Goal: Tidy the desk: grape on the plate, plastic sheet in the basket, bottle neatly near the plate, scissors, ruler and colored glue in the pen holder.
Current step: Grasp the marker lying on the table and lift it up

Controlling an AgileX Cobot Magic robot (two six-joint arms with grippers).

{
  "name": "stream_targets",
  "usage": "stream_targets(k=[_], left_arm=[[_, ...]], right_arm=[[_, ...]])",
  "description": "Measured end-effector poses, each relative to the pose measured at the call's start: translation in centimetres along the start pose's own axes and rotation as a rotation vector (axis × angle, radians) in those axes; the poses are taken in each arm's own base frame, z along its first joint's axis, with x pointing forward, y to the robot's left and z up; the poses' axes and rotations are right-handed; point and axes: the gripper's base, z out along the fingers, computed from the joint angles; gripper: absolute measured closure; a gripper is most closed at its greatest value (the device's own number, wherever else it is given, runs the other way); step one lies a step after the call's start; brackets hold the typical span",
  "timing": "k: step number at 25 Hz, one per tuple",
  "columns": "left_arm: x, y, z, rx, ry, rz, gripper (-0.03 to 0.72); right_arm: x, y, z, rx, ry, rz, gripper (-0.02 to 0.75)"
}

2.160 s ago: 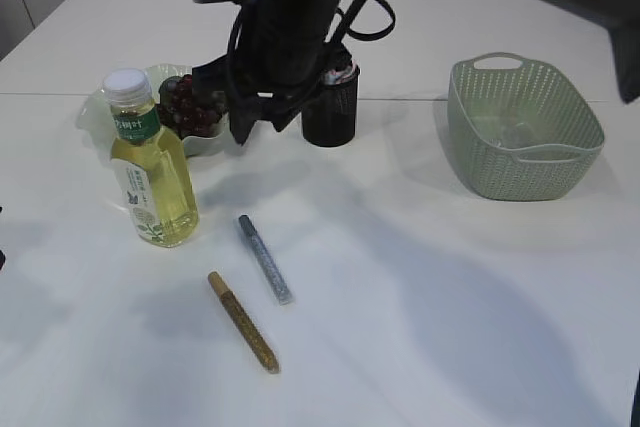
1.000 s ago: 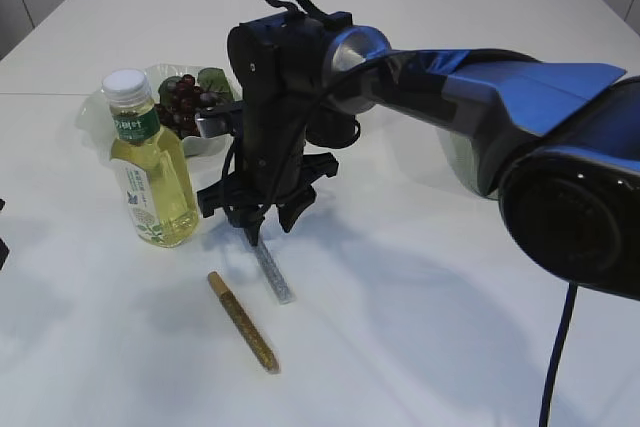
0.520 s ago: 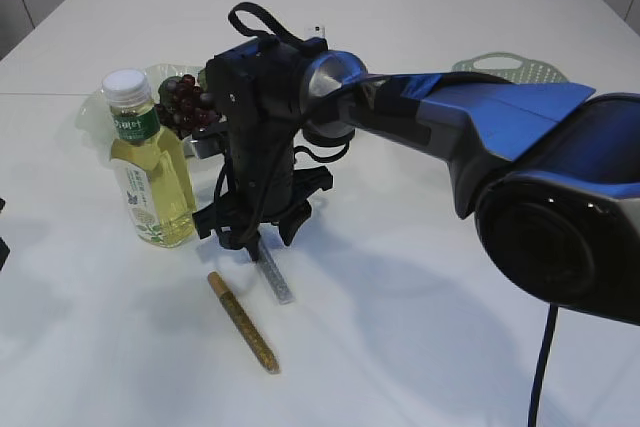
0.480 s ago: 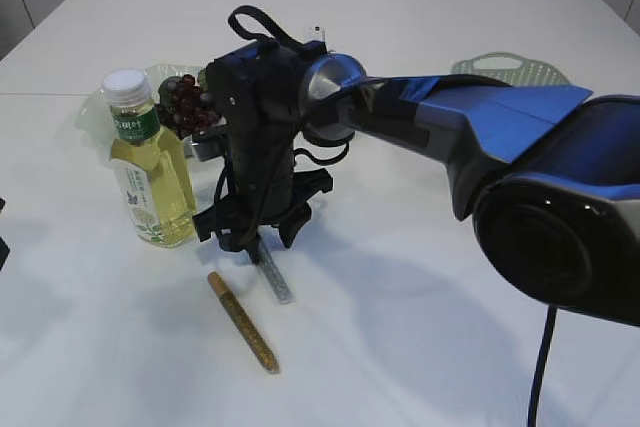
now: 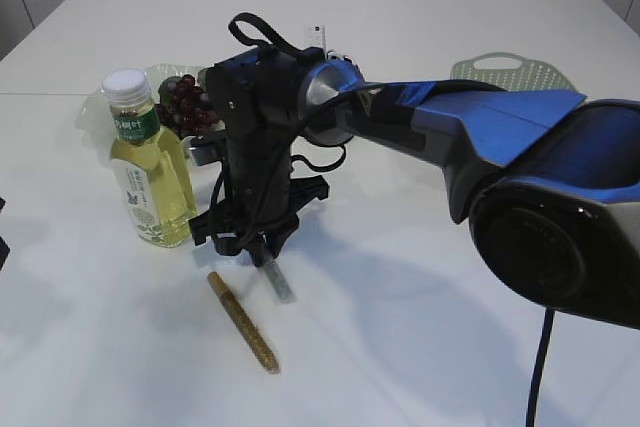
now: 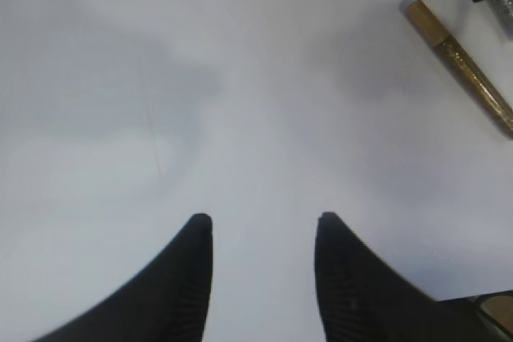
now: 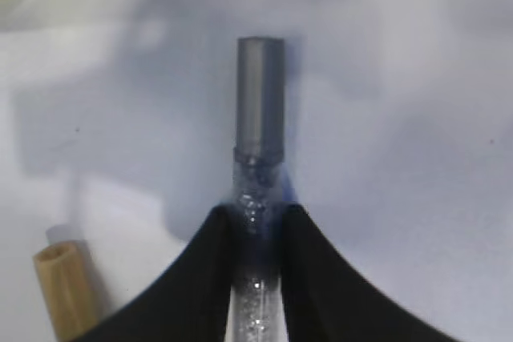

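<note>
Two colored glue tubes lie on the white table. The silver colored glue [image 7: 259, 118] points away from the bottle [image 5: 150, 162], and my right gripper [image 7: 256, 212] is shut on it just below its grey cap, pads touching both sides. In the exterior view the right gripper [image 5: 255, 247] stands down on that silver glue [image 5: 281, 284]. A gold glue [image 5: 243, 322] lies loose beside it. Grapes [image 5: 185, 102] sit on the plate [image 5: 95, 107]. My left gripper [image 6: 260, 222] hangs open over bare table, the gold glue [image 6: 465, 70] far ahead of it. Pen holder, scissors and ruler are hidden behind the arm.
A green woven basket [image 5: 510, 69] stands at the back right, mostly hidden by the blue right arm [image 5: 450, 127]. The bottle stands upright directly left of the right gripper, close to the plate.
The right arm swung from the pen holder down onto the silver glue, and its jaws narrowed around the tube. The left gripper stayed the same.
</note>
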Motion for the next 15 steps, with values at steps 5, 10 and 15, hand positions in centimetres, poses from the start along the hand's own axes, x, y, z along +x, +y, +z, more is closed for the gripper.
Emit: stream_targets(k=[5,10,15], left_arm=[[0.0,0.0,0.0,0.0,0.0,0.0,0.38],[0.0,0.0,0.0,0.0,-0.002,0.0,0.38],[-0.1,0.0,0.0,0.001,-0.009,0.0,0.38]], right_arm=[[-0.2,0.1,-0.3,-0.01,-0.011,-0.012,0.617],[-1.3,0.1,-1.7,-0.048,-0.074,-0.02,0.623],[-2.3,-1.0,-4.4,-0.183,-0.131,0.024,0.624]])
